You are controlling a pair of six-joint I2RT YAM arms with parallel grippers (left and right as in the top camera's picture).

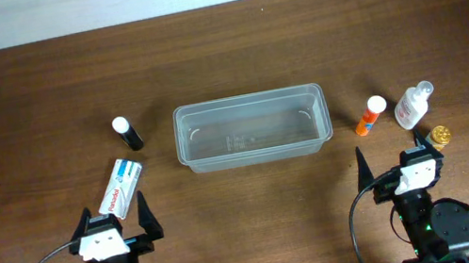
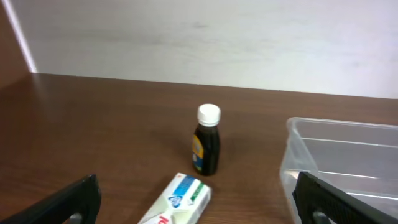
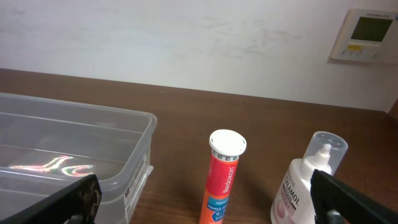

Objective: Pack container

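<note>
Our left claw [image 1: 112,216] and right claw [image 1: 394,162] gape empty at the near edge of the desk [image 1: 21,110]; the container [image 1: 246,100] sits mid-desk, nothing in it. We judge the tube [image 1: 371,115] risky: it stands near the bottle [image 1: 414,105], and a wide claw could topple either.

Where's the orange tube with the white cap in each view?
Overhead: orange tube with white cap sits right of the clear plastic rectangular container, just left of the clear bottle.
Left wrist: not in it.
Right wrist: lower centre, between container and bottle.
Shared landmark: the container, also at the left wrist view's right edge.
</note>
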